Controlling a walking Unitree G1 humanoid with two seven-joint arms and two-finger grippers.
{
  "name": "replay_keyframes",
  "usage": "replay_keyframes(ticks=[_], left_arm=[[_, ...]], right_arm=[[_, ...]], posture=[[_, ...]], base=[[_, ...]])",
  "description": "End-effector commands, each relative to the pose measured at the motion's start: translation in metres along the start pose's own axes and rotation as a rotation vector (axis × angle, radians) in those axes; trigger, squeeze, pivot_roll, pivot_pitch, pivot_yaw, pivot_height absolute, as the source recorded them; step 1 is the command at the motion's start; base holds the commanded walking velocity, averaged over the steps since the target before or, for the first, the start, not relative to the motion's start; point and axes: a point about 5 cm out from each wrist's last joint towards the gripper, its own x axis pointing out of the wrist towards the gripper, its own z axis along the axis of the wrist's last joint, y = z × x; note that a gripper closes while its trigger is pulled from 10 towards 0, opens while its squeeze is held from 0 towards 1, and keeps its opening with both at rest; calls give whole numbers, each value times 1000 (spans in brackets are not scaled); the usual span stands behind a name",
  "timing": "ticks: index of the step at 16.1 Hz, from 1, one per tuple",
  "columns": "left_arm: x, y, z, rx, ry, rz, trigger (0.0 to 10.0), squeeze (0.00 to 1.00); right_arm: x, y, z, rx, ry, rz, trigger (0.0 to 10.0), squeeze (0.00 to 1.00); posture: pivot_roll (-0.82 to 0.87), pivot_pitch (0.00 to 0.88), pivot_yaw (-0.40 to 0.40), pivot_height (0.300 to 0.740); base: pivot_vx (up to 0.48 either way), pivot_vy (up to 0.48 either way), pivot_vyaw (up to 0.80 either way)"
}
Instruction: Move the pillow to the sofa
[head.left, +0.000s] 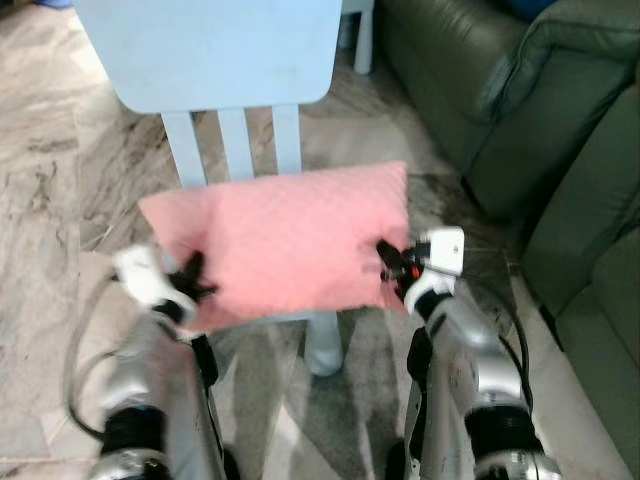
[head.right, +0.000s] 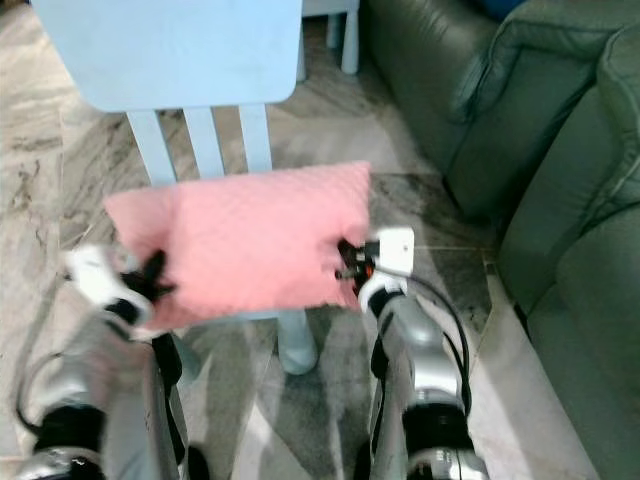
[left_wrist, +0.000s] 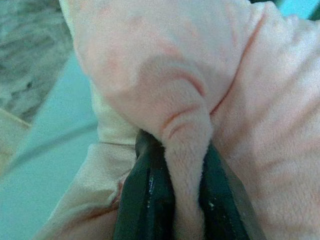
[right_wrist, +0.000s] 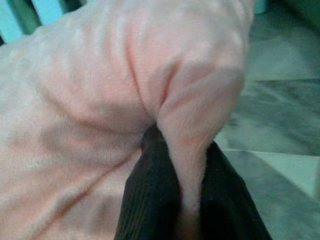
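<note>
Pink pillow (head.left: 285, 240) pinched between left claw (left_wrist: 182, 190) and right claw (right_wrist: 187, 185)

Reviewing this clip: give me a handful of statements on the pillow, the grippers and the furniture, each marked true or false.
1. The left gripper is pinching a fold of the pink pillow. True.
2. The right gripper hangs open, away from the pillow. False: its fingers are shut on a fold at the pillow's right edge.
3. The pillow already lies on the sofa. False: it is over the seat of the light blue chair, held at both ends.
4. The sofa is dark green and stands to the robot's right. True.
5. The floor is carpeted in red. False: it is marbled stone tile.
</note>
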Motion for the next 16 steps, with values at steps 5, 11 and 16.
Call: replay_keyframes(ticks=[5,11,16], left_arm=[[0,-38,4,221,-96,-58,10000,0],[-34,-36,14,423,-207,-61,10000,0],[-46,-26,11,470,-202,-35,10000,0]], right_arm=[[-10,7,23,-114,-132,-68,0,0],[-49,-4,35,-233,-149,-195,10000,0],[-59,-8,35,-307,-131,-306,10000,0]], posture=[[-39,0,45,345],[-41,0,53,345],[-41,0,64,345]], base=[[0,0,0],[0,0,0],[0,0,0]])
